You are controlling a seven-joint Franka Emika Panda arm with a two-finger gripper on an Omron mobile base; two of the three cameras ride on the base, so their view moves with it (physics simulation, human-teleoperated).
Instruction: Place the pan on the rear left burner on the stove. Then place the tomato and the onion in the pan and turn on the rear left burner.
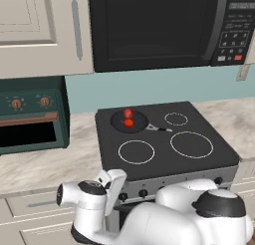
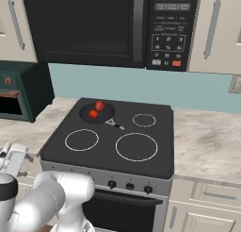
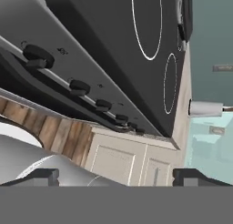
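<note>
Pan [image 1: 129,120]: you see it on the stove's [image 1: 164,139] rear left burner, two red items inside.
End effector [image 3: 116,176]: spread wide, holding nothing, before the knobs [image 3: 80,86].

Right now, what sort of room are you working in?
A kitchen, by the look of it: a stove with four burners set into a marble-look counter, a black microwave mounted above it, and cream cabinets alongside.

One pan [image 1: 130,121], two red items [image 1: 128,118] in it, three white burner rings [image 1: 191,144], one stove [image 1: 199,164], one microwave [image 1: 159,27].
</note>
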